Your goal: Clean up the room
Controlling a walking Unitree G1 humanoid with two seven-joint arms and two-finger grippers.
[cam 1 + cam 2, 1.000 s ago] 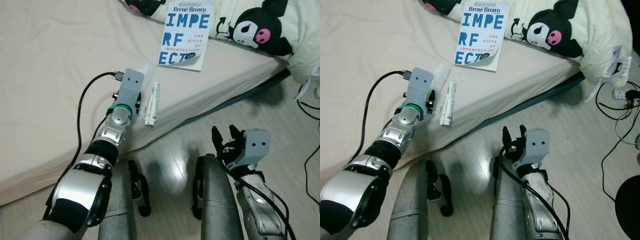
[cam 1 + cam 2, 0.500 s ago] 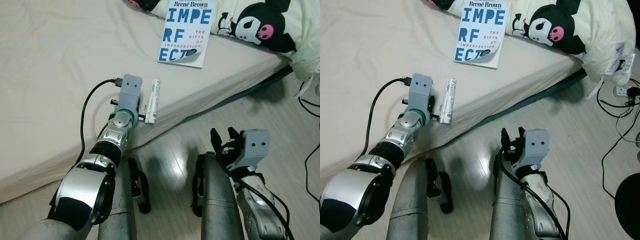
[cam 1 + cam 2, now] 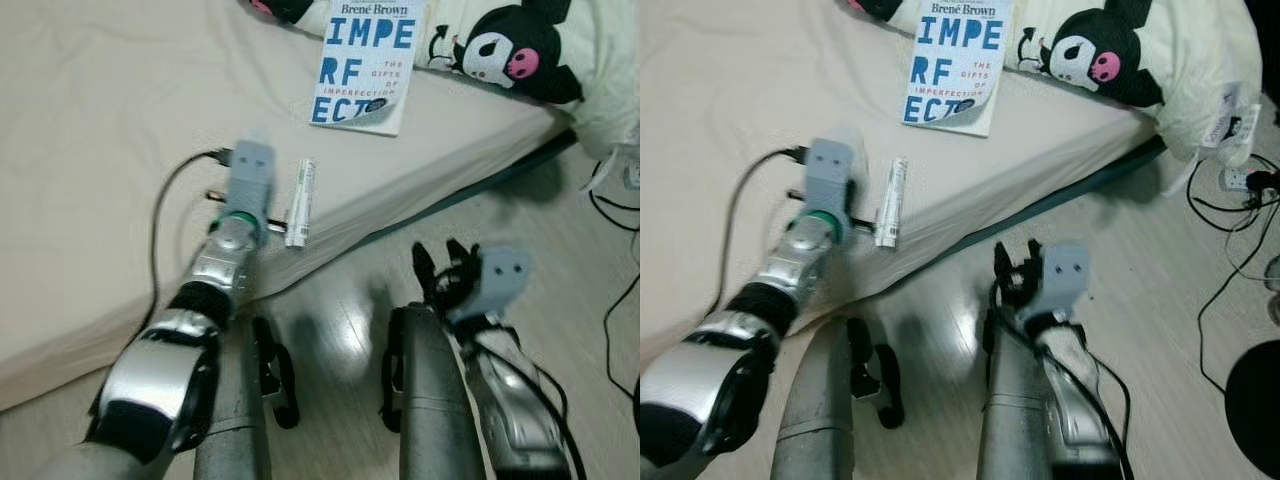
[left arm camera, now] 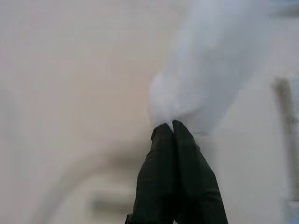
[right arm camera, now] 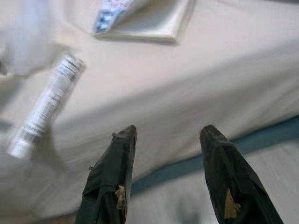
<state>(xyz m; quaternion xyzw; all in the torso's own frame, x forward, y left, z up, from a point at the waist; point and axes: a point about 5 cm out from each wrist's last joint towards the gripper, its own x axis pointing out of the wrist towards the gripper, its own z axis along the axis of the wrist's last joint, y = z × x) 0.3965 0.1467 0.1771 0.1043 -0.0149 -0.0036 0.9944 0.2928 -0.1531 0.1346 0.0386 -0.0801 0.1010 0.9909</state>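
Observation:
My left gripper (image 4: 168, 127) is shut on a crumpled white wrapper (image 4: 210, 70), held just above the beige bed sheet (image 3: 100, 130). From the head the wrapper (image 3: 257, 134) shows at the tip of the left arm. A white tube (image 3: 301, 203) lies on the sheet close to its right, near the bed's edge. A book (image 3: 362, 65) with blue letters lies further up the bed. My right gripper (image 5: 169, 128) is open with nothing between its fingers, raised over the floor and pointing at the bed's edge; the tube (image 5: 46, 105) lies ahead of it.
A black and white cartoon character is printed on a pillow at the bed's upper right. Cables (image 3: 1230, 190) trail over the wooden floor (image 3: 340, 300) on the right. My two legs stand just below the bed's edge.
The left gripper has drawn the wrapper a little left, away from the tube. The right gripper has shifted slightly left and up. The picture is now blurred by motion.

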